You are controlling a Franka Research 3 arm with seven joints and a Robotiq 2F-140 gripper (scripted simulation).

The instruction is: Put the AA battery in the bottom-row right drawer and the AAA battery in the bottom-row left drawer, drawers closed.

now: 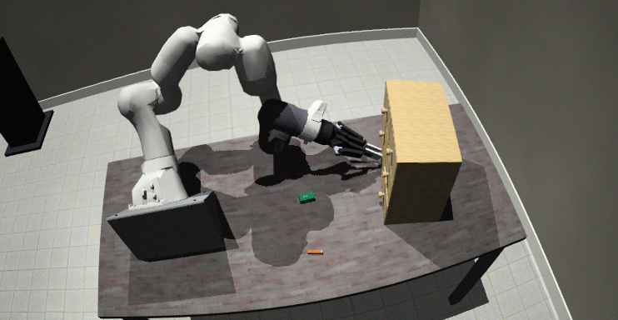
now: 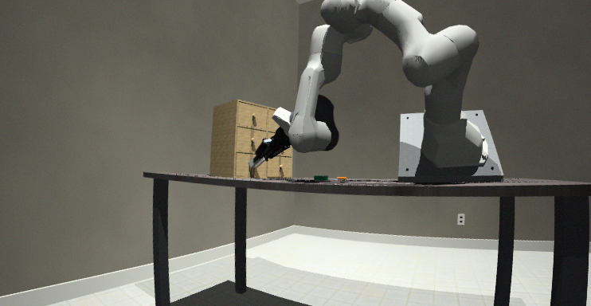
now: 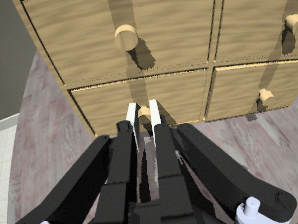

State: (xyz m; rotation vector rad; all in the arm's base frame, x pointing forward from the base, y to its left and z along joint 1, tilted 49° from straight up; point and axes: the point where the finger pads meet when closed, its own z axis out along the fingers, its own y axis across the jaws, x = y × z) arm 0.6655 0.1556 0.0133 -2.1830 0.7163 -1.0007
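The chest (image 1: 421, 192) (image 2: 223, 138) stands upright with its drawers pushed in or nearly so. My gripper (image 1: 379, 152) (image 2: 252, 164) (image 3: 144, 111) points at its front, shut on the round knob of the bottom row's left drawer (image 3: 185, 90); the white fingertips stand close on either side of the knob. The bottom row's right drawer (image 2: 272, 172) (image 3: 240, 82) looks at most slightly proud of the front. One orange battery (image 1: 315, 252) (image 2: 341, 178) lies on the table; its type cannot be told. No second battery shows, and the drawers' insides are hidden.
A small green block (image 1: 306, 197) (image 2: 320, 178) lies on the table (image 1: 267, 292) between the arm's base and the chest. The middle-left drawer's knob (image 3: 126, 37) stands out above the fingers. The arm's base plate (image 1: 168, 235) is at the table's other end.
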